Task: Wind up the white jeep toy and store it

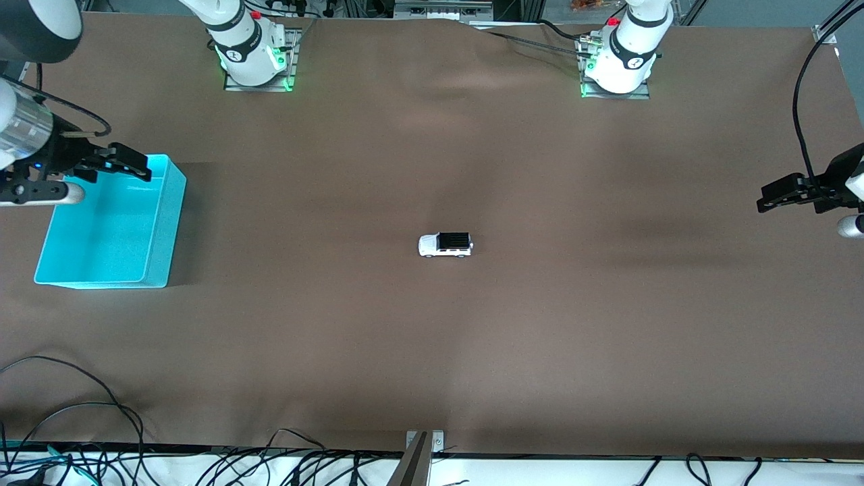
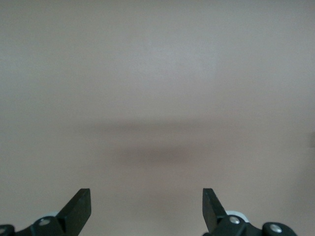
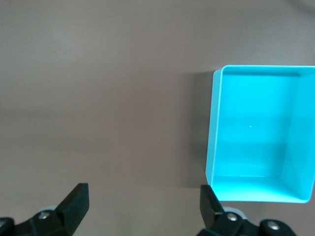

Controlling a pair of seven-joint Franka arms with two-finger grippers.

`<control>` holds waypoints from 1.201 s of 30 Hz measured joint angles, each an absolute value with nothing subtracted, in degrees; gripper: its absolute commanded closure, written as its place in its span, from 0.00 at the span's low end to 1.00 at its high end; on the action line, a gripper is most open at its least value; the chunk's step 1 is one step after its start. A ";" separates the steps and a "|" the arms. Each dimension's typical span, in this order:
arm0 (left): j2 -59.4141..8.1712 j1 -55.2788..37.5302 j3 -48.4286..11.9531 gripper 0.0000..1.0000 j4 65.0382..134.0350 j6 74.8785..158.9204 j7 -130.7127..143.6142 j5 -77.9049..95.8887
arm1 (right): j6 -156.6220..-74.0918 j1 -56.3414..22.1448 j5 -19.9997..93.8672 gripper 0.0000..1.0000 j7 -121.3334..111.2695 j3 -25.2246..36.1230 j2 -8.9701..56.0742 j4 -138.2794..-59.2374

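So there's one white jeep toy [image 1: 445, 244] sitting on its wheels mid-table; one turquoise bin [image 1: 163, 233] toward the right arm's end; two grippers, both spread wide and holding nothing; right gripper [image 1: 115, 165] over the bin's edge, left gripper [image 1: 786, 194] over bare table [image 1: 540, 337].

Turquoise bin [image 3: 261, 191] cut by frame edge (right wrist).

table [image 1: 540, 337]: brown | on it: white jeep toy [image 1: 445, 244], turquoise bin [image 1: 162, 229]
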State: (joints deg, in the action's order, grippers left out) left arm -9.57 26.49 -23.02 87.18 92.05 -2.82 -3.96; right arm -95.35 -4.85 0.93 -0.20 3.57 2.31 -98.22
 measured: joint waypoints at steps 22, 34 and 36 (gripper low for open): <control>-9.57 26.49 -23.02 0.00 87.40 91.97 -2.82 -3.96 | -113.00 -5.52 0.97 0.00 20.53 -7.02 1.79 -113.73; -9.57 26.49 -23.02 0.00 87.74 91.96 -2.82 -3.96 | -120.16 -6.11 3.31 0.00 27.80 -8.00 3.53 -116.06; -9.57 26.49 -23.02 0.00 87.80 91.96 -2.82 -3.96 | -122.07 -6.45 3.34 0.00 30.23 -8.91 4.87 -116.16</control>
State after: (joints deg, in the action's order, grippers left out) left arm -9.57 26.49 -23.02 87.80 91.96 -2.82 -3.96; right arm -122.07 -6.45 3.34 30.23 -8.91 4.87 -116.16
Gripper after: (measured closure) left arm 0.000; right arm 0.000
